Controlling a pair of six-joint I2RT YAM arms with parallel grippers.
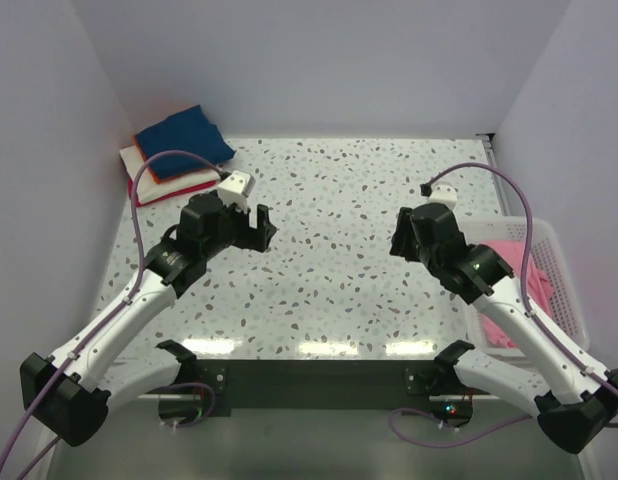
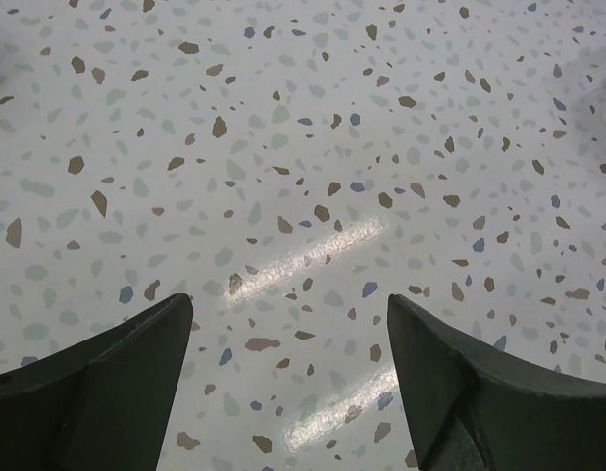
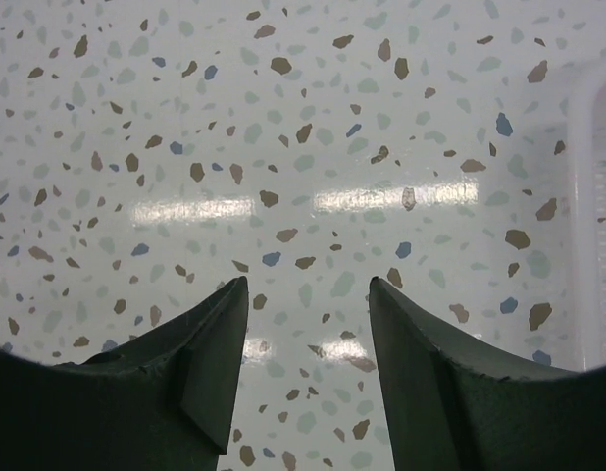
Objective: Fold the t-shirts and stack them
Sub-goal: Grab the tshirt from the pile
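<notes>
Shirts sit at two ends of the top view. A folded stack [image 1: 179, 152] lies in the upper left corner of the counter [image 1: 339, 180], with a navy tee [image 1: 184, 135] uppermost and orange, white and red edges showing beneath it. A pink tee [image 1: 542, 275] is bunched in the white mesh basket [image 1: 567, 270] at the right edge.

We judge the stack is kept in that far corner so the middle of the counter is free for folding, with the basket serving as the supply. The left fingers [image 2: 107, 383] stand wide apart over bare speckled surface and hold nothing. The right fingers [image 3: 450, 383] are also apart and empty, and the basket wall shows at the right edge of that wrist view. Both arms hang near mid-frame, which we read as a ready pose. The right arm is nearer the basket, so fetching the pink tee looks like its job.

The stack lies askew to the counter's edges, its longer side slanting from lower left towards upper right. The pink tee stretches along the basket's length, top to bottom of the frame. We cannot make out its collar or hem.
</notes>
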